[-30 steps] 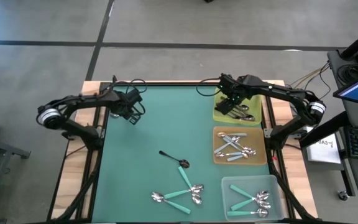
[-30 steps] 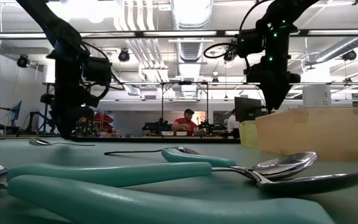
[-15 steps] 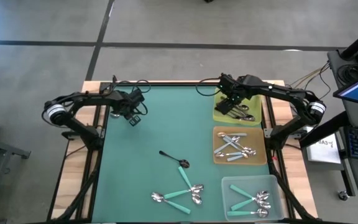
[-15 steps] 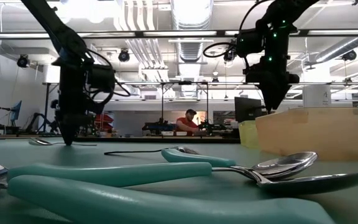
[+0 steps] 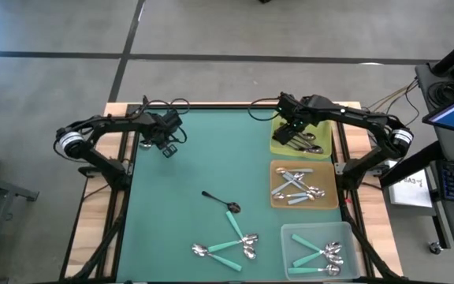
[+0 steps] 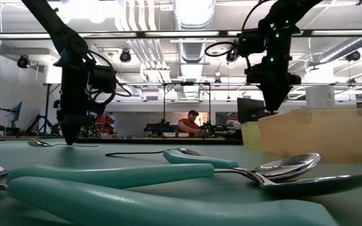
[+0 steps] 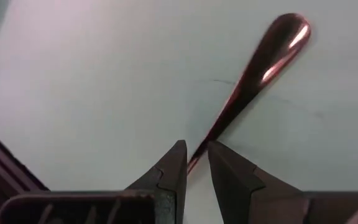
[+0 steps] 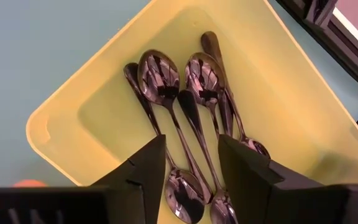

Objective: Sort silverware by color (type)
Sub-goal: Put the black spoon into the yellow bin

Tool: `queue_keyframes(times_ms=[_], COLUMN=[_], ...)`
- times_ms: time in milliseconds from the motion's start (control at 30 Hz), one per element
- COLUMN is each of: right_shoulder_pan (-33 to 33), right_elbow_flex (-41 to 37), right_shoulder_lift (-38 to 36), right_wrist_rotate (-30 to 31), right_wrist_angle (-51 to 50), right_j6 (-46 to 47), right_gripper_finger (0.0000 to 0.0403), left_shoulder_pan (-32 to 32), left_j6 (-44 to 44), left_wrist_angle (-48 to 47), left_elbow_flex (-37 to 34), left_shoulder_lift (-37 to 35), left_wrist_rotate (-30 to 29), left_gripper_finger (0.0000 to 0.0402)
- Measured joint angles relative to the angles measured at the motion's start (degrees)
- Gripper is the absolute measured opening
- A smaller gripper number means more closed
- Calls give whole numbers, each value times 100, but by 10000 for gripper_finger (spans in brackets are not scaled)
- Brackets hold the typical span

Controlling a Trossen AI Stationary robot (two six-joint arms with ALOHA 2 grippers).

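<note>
My left gripper [image 5: 166,148] stands low at the table's far left, part open over a dark spoon [image 7: 253,68] that lies flat on the green mat; in the low view the spoon [image 6: 61,145] shows beside my left gripper [image 6: 68,141]. My right gripper [image 5: 294,131] hangs open over the yellow tray [image 5: 280,147], above several dark-handled spoons [image 8: 185,106] lying in it, and touches none. Another dark spoon [image 5: 221,200] lies mid-table. Teal-handled spoons [image 5: 231,244] lie near the front edge. My left gripper has the thin stretch of the dark spoon's handle [image 7: 199,152] between its two fingers, not yet pinched. The fingers [image 7: 174,163] come from above, pointing down, and lie across the handle. The spoon still lies on the mat, its broad end [image 7: 288,28] sticking out past the fingers.
An orange tray [image 5: 275,203] with light blue spoons sits on the right, and a clear tray [image 5: 288,264] with teal spoons stands at the near right corner. The green mat [image 5: 195,170] is bare between the arms. People sit in the room beyond the table [image 6: 187,123].
My left gripper has come down toward the table at the far left, onto the dark spoon, and is still moving. The spoon has not moved. My right gripper has stayed over the yellow tray.
</note>
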Motion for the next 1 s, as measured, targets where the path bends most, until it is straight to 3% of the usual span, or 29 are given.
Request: queue_keyframes(times_ms=[300, 500, 633, 867, 1000], right_shoulder_pan=[0, 0, 0, 0, 0], right_elbow_flex=[0, 0, 0, 0, -1], right_shoulder_lift=[0, 0, 0, 0, 0], right_wrist_rotate=[0, -1, -2, -7, -13], right_wrist_angle=[37, 166, 189, 189, 193], right_j6=[-2, -5, -9, 15, 272], right_gripper_finger=[134, 130, 129, 117, 111], left_shoulder_pan=[129, 144, 153, 116, 114], left_j6=[381, 359, 279, -129, -606], left_wrist_angle=[-111, -366, -559, 171, 959], left_elbow_flex=[119, 390, 610, 815, 909], left_shoulder_lift=[467, 581, 597, 481, 411], left_wrist_rotate=[305, 649, 880, 3300, 3733], left_gripper_finger=[53, 10, 5, 1, 1])
